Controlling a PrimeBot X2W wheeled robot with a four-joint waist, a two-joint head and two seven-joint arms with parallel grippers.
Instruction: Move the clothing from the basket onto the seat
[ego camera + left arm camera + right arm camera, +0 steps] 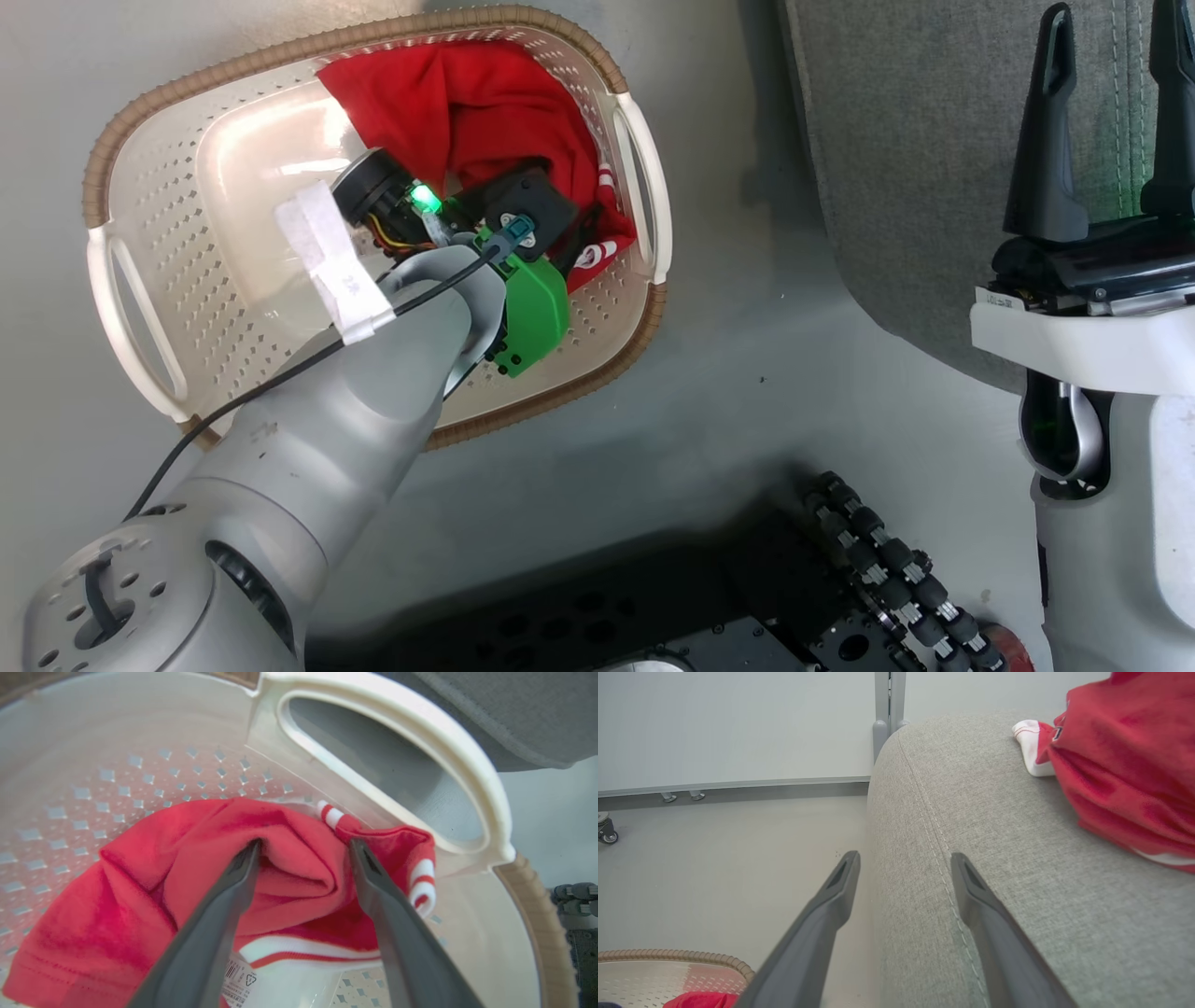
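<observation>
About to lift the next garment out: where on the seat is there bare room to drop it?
Free: the seat between its stitched seam, by the right gripper, and the red garment lying on it. Crowded: that garment's side. In the basket, the other red garment fills the seat-side handle end.

You are looking at a smooth pale grey floor (714, 858), evenly lit. A grey upright post (883, 700) stands at its far edge. Left of the post runs a white wall panel (738, 723) with a grey rail (738, 784) along its foot, two small metal feet (668, 796) under the rail, and farther left a caster (607, 836).
</observation>
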